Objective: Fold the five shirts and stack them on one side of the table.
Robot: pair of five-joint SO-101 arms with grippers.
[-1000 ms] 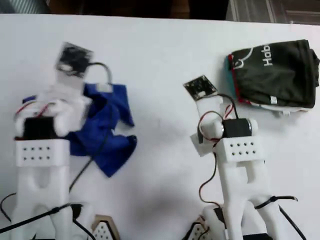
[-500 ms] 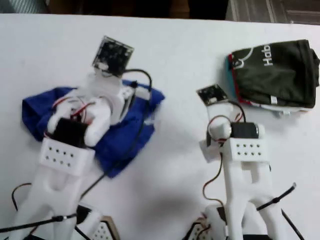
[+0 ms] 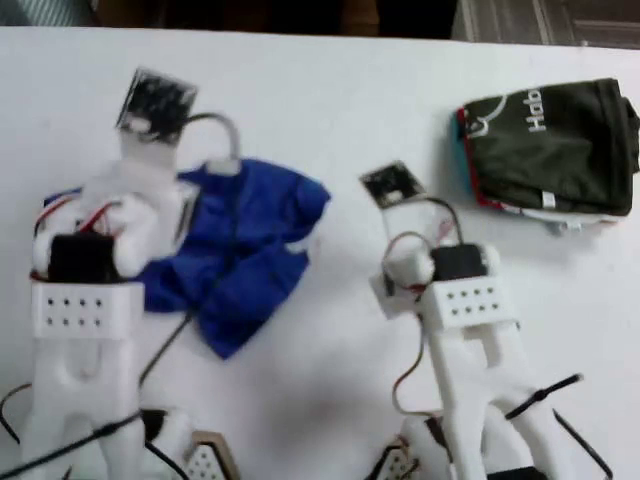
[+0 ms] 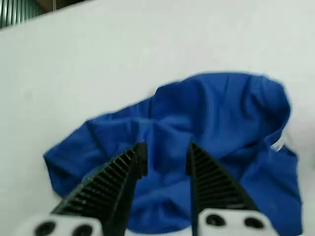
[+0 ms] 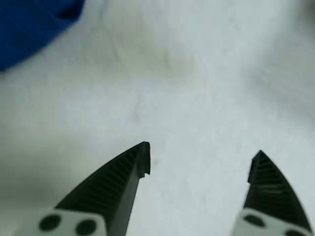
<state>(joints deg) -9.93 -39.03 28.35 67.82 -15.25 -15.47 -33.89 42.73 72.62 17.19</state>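
A crumpled blue shirt (image 3: 250, 250) lies on the white table (image 3: 330, 90), left of centre. My left arm (image 3: 110, 230) stands over the shirt's left part. My left gripper (image 4: 166, 157) hovers just above the blue shirt (image 4: 221, 118), open by a narrow gap, with no cloth between the fingers. My right arm (image 3: 440, 275) stands right of the shirt. My right gripper (image 5: 202, 156) is wide open over bare table, with a corner of the blue shirt (image 5: 34, 22) farther off. A stack of folded shirts (image 3: 550, 145), dark green on top, sits at the back right.
Bare white table (image 3: 340, 110) lies between the blue shirt and the folded stack and along the back. Cables and the arm bases (image 3: 200, 455) crowd the front edge.
The left arm swung right, dragging the shirt's edge out to the right, then came back left with the shirt left spread wider. The right arm shifted slightly left.
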